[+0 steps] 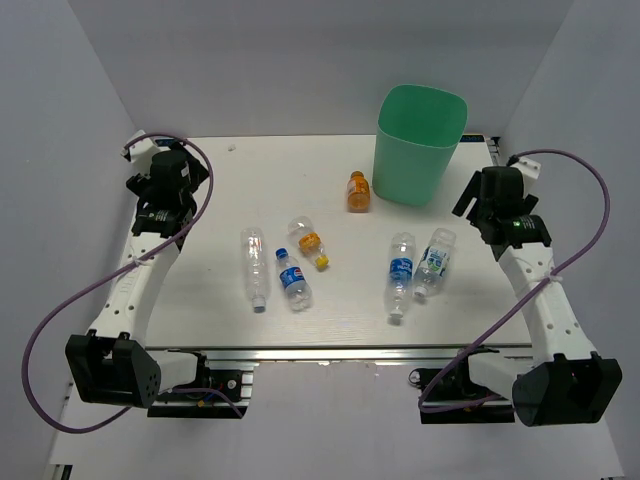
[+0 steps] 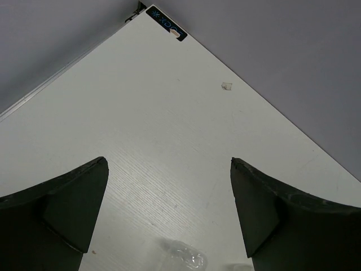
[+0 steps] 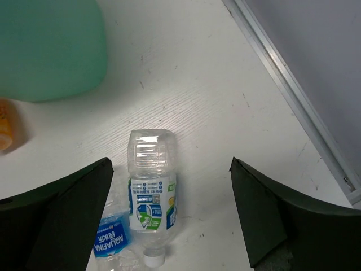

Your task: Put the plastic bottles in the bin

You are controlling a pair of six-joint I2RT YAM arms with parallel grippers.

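Six plastic bottles lie on the white table: a plain clear one (image 1: 254, 265), a blue-labelled one (image 1: 293, 279), an orange-labelled one with a yellow cap (image 1: 309, 243), a short orange one (image 1: 358, 191), a blue-labelled one (image 1: 400, 275) and a blue-and-green-labelled one (image 1: 434, 262). The mint-green bin (image 1: 420, 145) stands upright at the back right. My left gripper (image 1: 178, 180) is open and empty above the table's left side (image 2: 169, 164). My right gripper (image 1: 482, 203) is open and empty above the blue-and-green-labelled bottle (image 3: 151, 197), which lies between its fingers in the right wrist view.
White walls close in the table on the left, back and right. A metal rail (image 3: 293, 96) runs along the front edge. In the right wrist view the bin (image 3: 51, 48) is upper left and the orange bottle (image 3: 4, 127) at the left edge. A clear bottle end (image 2: 183, 257) shows at the bottom of the left wrist view.
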